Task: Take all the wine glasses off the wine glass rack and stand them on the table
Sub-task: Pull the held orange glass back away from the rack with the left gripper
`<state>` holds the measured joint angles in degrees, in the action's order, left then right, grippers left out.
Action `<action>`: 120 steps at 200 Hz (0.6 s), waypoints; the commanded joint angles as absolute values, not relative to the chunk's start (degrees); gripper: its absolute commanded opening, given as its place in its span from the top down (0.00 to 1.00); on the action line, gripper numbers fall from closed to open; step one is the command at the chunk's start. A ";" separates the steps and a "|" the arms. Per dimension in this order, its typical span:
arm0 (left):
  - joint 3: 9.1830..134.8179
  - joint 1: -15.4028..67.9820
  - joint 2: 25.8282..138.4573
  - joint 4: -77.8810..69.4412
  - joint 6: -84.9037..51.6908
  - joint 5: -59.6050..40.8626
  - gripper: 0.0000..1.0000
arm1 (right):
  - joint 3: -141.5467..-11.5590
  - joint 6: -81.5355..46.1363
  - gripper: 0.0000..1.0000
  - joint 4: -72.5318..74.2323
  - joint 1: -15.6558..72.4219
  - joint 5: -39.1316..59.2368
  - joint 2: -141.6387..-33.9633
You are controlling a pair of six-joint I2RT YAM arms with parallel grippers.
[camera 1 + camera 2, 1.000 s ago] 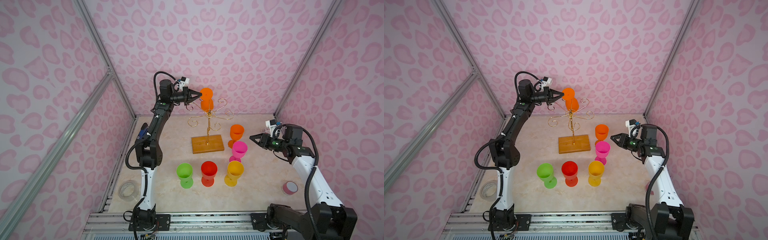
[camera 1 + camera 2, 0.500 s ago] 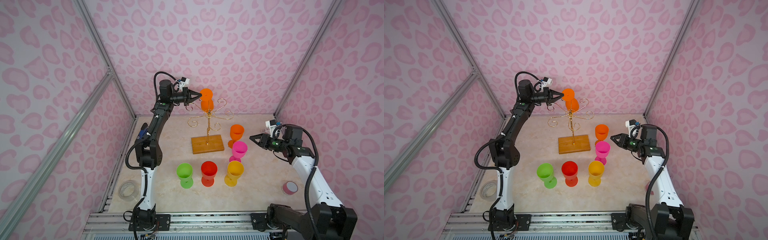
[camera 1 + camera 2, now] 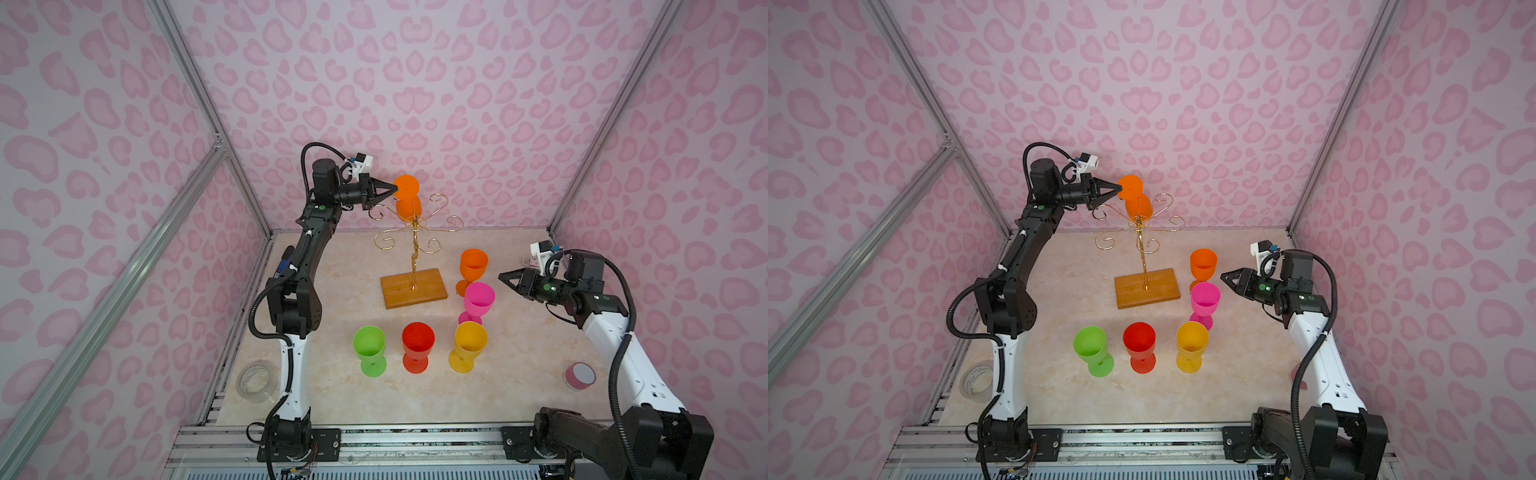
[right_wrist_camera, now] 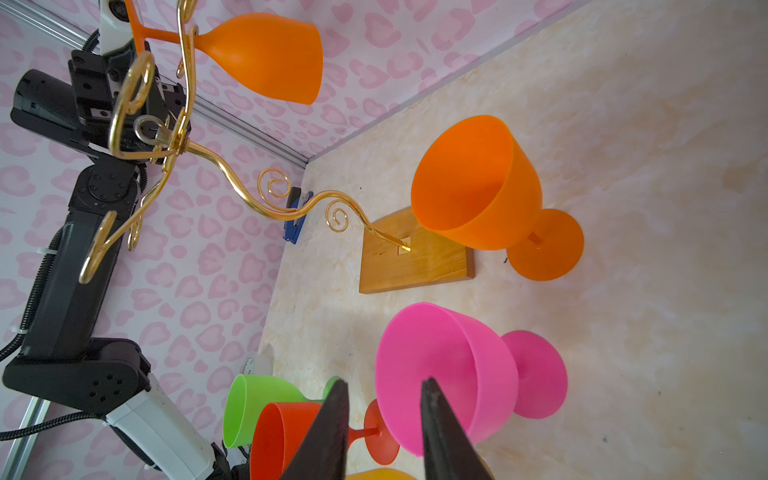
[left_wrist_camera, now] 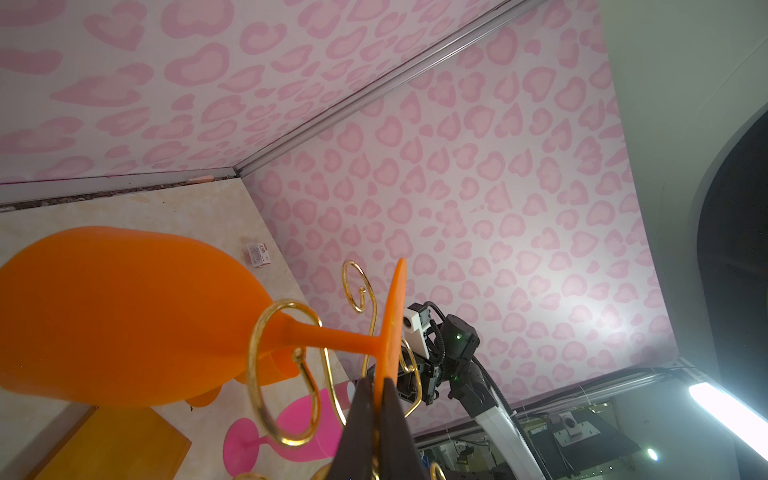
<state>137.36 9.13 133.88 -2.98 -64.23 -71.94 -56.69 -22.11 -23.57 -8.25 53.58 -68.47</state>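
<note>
Left tool, glass and rack have shifted slightly left since a second ago: left tool [image 3: 393, 190] stays clamped on the foot rim of the orange wine glass [image 3: 408, 207], hung inverted on the wine glass rack [image 3: 430, 286], upper centre. Right tool [image 3: 502, 276] slightly apart, empty, right side.

Dark jaws pinch the foot of the orange wine glass [image 5: 124, 316] on the wine glass rack [image 5: 252, 370].

The left gripper [image 5: 377, 380] shows as two dark jaws, pressed on both sides of the thin flat foot of the glass. The stem goes through a big round gold curl of the rack, and the fat cup sits on the far side of that curl. More gold curls show close by. Behind the glass are the pale tabletop [image 5: 124, 208], a corner of the wooden base [image 5: 112, 444] and a pink glass [image 5: 245, 444]. A small box [image 5: 258, 254] lies on the tabletop near the wall [image 5: 498, 187], which has pink blobs. Far off, the other robot arm [image 5: 457, 357] points this way.
</note>
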 commanded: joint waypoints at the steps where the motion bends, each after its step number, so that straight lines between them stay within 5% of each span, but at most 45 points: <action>1: 137.11 9.14 130.47 -4.57 -63.72 -73.99 0.98 | -56.60 -22.28 0.69 -22.07 -8.15 54.07 -68.81; 120: 134.86 9.06 128.85 -4.38 -61.81 -76.05 0.98 | -56.11 -22.43 0.69 -21.38 -8.18 54.36 -69.18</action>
<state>134.93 9.08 132.07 -2.94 -63.05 -74.24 -56.66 -22.90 -23.42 -8.25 53.63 -69.14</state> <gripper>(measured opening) 0.065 0.303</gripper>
